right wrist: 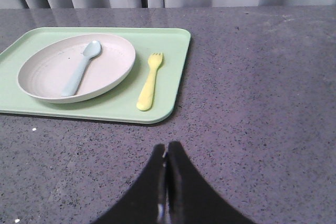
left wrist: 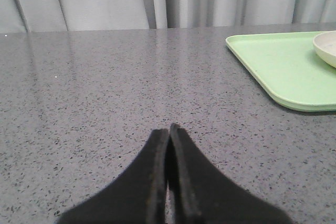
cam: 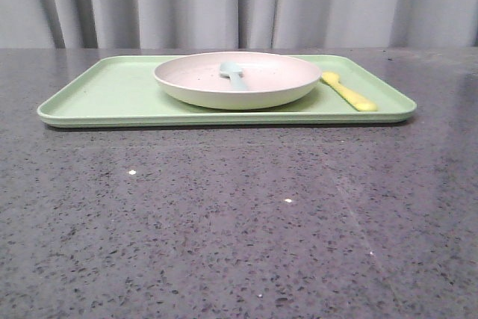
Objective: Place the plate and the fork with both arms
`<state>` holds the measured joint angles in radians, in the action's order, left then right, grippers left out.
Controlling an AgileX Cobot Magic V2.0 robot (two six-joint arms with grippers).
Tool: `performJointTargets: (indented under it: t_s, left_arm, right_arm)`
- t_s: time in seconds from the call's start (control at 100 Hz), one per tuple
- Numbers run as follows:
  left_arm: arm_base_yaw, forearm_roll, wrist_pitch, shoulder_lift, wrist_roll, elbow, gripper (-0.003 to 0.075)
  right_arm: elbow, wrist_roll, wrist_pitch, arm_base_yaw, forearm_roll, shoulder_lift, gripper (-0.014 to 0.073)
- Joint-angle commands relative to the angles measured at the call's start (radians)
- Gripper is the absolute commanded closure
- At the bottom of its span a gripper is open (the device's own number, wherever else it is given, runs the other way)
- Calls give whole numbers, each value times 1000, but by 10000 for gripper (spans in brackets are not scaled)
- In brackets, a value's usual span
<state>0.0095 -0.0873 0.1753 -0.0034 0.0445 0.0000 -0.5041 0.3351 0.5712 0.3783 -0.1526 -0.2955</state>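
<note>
The pale pinkish-cream plate [cam: 269, 80] sits on the light-green tray [cam: 104, 95] at the far middle of the table, with a light blue spoon [cam: 233, 74] lying in it. The yellow fork [cam: 349, 92] lies on the tray just right of the plate. In the right wrist view the plate [right wrist: 47, 77], the spoon [right wrist: 81, 68] and the fork [right wrist: 150, 81] all show on the tray [right wrist: 173, 66]. My right gripper [right wrist: 168, 147] is shut and empty over bare table, short of the tray. My left gripper [left wrist: 169, 129] is shut and empty, left of the tray [left wrist: 278, 66]; the plate's edge [left wrist: 326, 46] shows there.
The grey speckled stone table [cam: 239, 222] stretches from the tray to the near edge. Grey curtains [cam: 239, 1] hang behind the table's far edge. Neither arm shows in the front view.
</note>
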Motion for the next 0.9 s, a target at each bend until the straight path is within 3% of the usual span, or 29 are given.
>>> performJointTargets:
  t_s: [0.0,0.59,0.72,0.89]
  left_arm:
    - [2,-4,-75,-31,-8,13,741]
    - [2,-4,-75,-31,-8,13,741]
    - [2,-4,-75,-31,-8,13,741]
    - [2,-4,-75,-31,-8,13,741]
  right_arm:
    - [-24,0,-78,-3,-20,-7,662]
    - [-20,-9,-83,-28,-77,-7,662]
    - [30,-52,-177,-89,-59,-7,662]
    - [130,-175,-367,-169,75,14,662]
